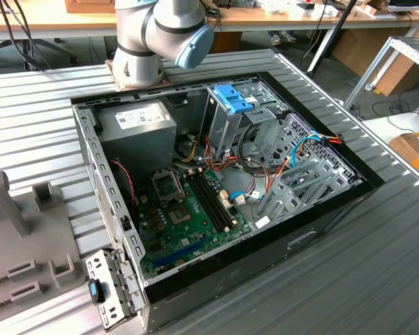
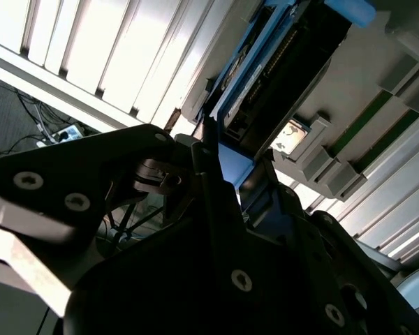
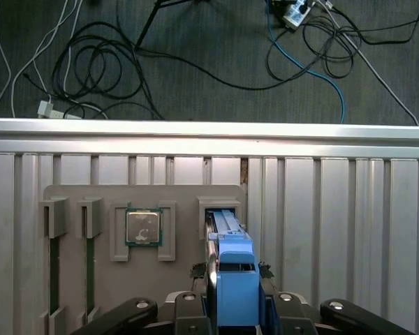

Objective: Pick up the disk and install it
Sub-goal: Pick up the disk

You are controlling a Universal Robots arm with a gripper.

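Disk [image 3: 234, 273] stands in tray [image 3: 185, 194] slot, jaws apparently clamping.

In the exterior view we see the arm [image 1: 160, 31] only up to its first joints before the top edge cuts it off, and the grey holder [image 1: 24, 237] at the exterior view's left runs out of the picture. In the first wrist view the gripper [image 3: 232, 271] is cropped by the edge and the disk [image 3: 230, 241] gives us just its blue caddy and a strip of its silvery side, most of it standing out above the holder; in the second wrist view the gripper's dark bulk covers the disk's near part
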